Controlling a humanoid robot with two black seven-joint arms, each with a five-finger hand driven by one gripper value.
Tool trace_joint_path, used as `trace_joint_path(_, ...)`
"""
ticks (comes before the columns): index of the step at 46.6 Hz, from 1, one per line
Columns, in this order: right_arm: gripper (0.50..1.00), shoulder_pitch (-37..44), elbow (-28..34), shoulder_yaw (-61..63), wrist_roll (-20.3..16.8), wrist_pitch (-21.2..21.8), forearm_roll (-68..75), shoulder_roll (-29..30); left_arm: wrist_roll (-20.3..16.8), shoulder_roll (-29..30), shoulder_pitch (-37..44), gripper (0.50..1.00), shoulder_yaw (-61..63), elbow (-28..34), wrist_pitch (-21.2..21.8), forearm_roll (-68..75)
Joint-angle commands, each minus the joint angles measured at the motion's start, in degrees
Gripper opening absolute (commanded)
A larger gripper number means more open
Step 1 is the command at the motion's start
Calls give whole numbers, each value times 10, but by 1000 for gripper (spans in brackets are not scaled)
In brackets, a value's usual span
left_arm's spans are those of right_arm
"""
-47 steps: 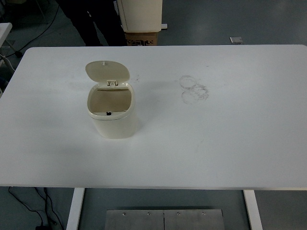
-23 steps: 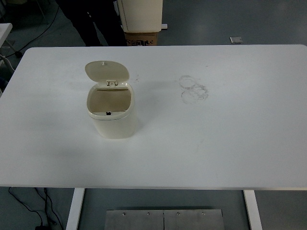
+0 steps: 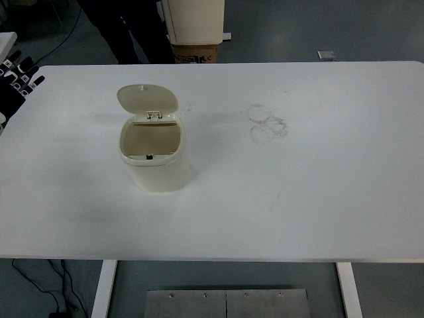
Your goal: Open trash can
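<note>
Nearest the camera, below the table's front edge, a grey metal plate (image 3: pixel 227 303) with small screws lies between two white table legs (image 3: pixel 104 287), and black cables (image 3: pixel 46 286) trail on the floor at the lower left. On the wide white rectangular tabletop (image 3: pixel 318 199) stands the small cream plastic trash can (image 3: pixel 156 159), upright, its rounded flip lid (image 3: pixel 147 99) tipped back on its hinge so the bare inside shows. It sits well to the right of and nearer the camera than the fingers (image 3: pixel 20 71) of the left hand (image 3: pixel 16 83), which shows dark at the left edge by the table's far corner; those fingers are spread and hold nothing, well apart from the can. Faint ring-shaped smudges (image 3: pixel 267 123) mark the tabletop farther right of the can. Beyond the far edge stand a brown cardboard box (image 3: pixel 197 52) under a cream cabinet (image 3: pixel 193 20), and a person's dark trouser legs (image 3: pixel 129 30) to their left.
</note>
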Motion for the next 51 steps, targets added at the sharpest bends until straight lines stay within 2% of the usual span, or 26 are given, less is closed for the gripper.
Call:
trace_joint_path(1,991,0,0,0,0,0,0,0,-1,-3,14,1000,0,4,0,-1)
trace_joint_path(51,991,0,2,1,-1,1,-1,0,-1,-32,56,1000,-44,5,-1,-1)
